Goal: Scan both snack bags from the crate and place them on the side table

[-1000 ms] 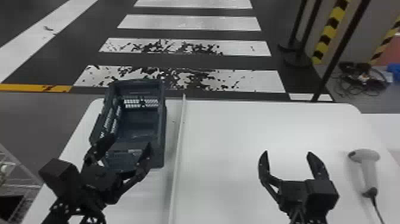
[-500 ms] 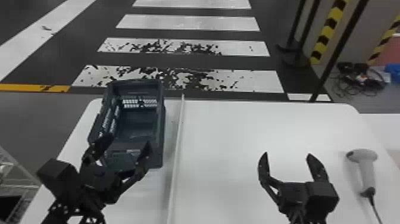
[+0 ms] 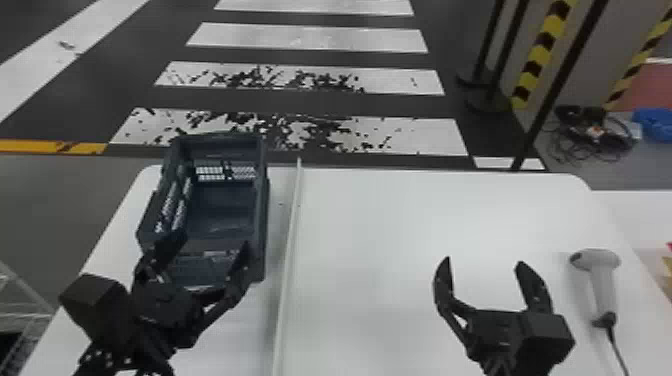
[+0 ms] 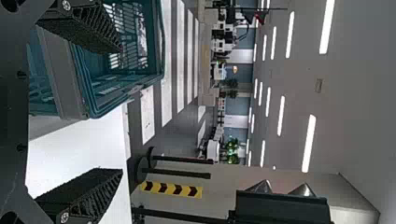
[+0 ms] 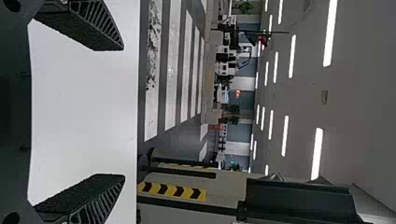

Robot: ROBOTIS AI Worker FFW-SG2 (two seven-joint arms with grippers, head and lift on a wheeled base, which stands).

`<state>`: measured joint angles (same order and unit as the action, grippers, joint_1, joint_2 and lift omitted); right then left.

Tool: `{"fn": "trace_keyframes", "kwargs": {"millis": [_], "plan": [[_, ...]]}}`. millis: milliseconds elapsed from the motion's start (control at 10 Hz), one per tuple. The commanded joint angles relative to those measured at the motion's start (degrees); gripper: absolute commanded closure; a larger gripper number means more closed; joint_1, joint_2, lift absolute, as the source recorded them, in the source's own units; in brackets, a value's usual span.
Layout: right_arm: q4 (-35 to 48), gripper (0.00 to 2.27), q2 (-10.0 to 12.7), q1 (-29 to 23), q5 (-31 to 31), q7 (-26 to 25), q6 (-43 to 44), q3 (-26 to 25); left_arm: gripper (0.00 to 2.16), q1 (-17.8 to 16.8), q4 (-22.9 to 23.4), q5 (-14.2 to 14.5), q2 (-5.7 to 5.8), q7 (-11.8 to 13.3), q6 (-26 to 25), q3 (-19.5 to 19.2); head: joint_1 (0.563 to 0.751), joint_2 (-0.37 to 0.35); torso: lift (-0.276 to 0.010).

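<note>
The left gripper (image 3: pixel 214 240), fingers apart and holding nothing, is at the crate's near end; the right gripper (image 3: pixel 484 260), also spread and without a load, is well right of the crate. A red-and-yellow edge (image 3: pixel 668 270) on the side table (image 3: pixel 635 215), farthest right of the crate (image 3: pixel 225 215), is probably a snack bag; whether both are there, I cannot tell. The scanner (image 3: pixel 600 280) lies on the bench (image 3: pixel 380 225) between. Likely the work is nearly over: best raise the left gripper before withdrawing, lest it snag the crate's wall.

Downward head view, low outward wrist views, crosswalk (image 3: pixel 310 38) in all
</note>
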<state>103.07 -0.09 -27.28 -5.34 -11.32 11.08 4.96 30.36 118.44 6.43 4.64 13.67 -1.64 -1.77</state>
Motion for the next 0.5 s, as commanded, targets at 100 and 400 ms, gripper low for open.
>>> {"fn": "trace_keyframes", "kwargs": {"millis": [100,400], "plan": [[0.0,0.01,0.1,-0.5,0.9,0.0,1.6,-0.4,0.09,0.2,0.1,-1.0,-0.95,0.0,0.1,0.3,0.695,-0.022,-0.095],[0.0,0.01,0.1,-0.5,1.0,0.1,2.3,-0.6,0.09,0.4,0.4,-1.7,-1.47,0.0,0.1,0.5,0.695,-0.035,-0.095]]}}
